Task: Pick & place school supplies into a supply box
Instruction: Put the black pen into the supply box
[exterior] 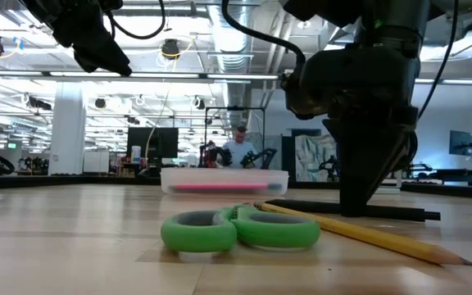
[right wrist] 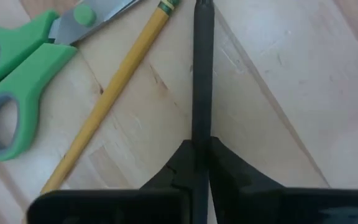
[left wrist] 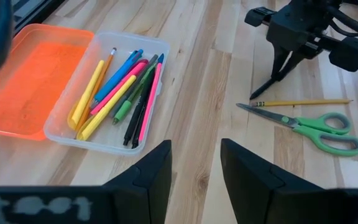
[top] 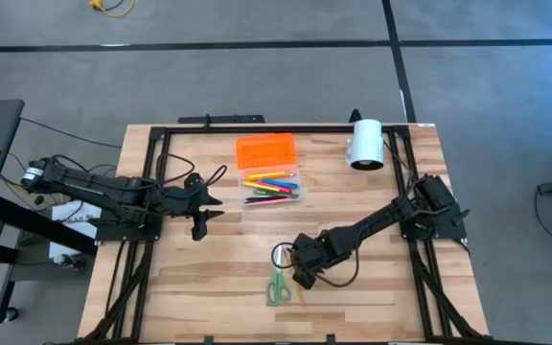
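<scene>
presently the right gripper (right wrist: 201, 146), tips down on the surface, pinches a thin black pen (right wrist: 202, 68) just beside the yellow pencil (right wrist: 114, 93) and scissors (right wrist: 17, 74), presumably to lift it toward the supply box (top: 271, 182), while the left gripper (left wrist: 194, 168) hovers open near that box.

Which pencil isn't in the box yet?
The yellow pencil lying on the table beside the green scissors. All the pens but the black one in the right gripper lie in the clear supply box.
</scene>
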Controlling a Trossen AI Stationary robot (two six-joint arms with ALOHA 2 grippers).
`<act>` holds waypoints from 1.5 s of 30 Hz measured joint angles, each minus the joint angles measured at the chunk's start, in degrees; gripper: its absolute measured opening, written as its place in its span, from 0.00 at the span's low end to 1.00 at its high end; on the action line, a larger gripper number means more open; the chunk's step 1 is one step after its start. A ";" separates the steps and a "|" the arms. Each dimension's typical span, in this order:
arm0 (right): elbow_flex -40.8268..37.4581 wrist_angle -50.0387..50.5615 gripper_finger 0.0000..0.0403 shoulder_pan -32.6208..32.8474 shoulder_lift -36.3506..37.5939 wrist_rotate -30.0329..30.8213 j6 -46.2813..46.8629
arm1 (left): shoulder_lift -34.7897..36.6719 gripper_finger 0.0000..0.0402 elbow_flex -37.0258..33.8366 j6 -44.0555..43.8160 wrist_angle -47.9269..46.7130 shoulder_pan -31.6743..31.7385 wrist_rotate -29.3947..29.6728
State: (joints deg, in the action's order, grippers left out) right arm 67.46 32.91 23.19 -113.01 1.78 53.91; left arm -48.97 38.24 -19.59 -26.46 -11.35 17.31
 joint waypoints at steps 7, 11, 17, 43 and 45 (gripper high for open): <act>0.04 0.00 0.04 -0.47 0.02 -0.04 0.73 | 0.00 0.31 0.00 0.09 0.00 0.00 0.03; 0.04 -0.22 0.04 -0.60 0.02 0.33 1.53 | 0.00 0.31 0.00 0.58 0.00 -0.01 0.05; 0.45 -0.06 0.04 -0.63 -0.03 0.62 -0.02 | 0.00 0.31 0.00 0.66 0.00 -0.01 0.08; 0.39 -0.35 0.04 -1.26 0.68 1.33 -0.46 | 0.00 0.31 0.00 1.18 -0.02 0.01 2.17; 0.39 -0.32 0.04 -1.58 1.57 1.89 -0.44 | -0.02 0.31 0.00 1.22 -0.02 0.01 2.39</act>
State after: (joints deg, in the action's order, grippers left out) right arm 67.85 32.59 21.61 -111.44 3.68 53.47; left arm -48.99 38.24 -18.37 -26.48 -11.34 19.70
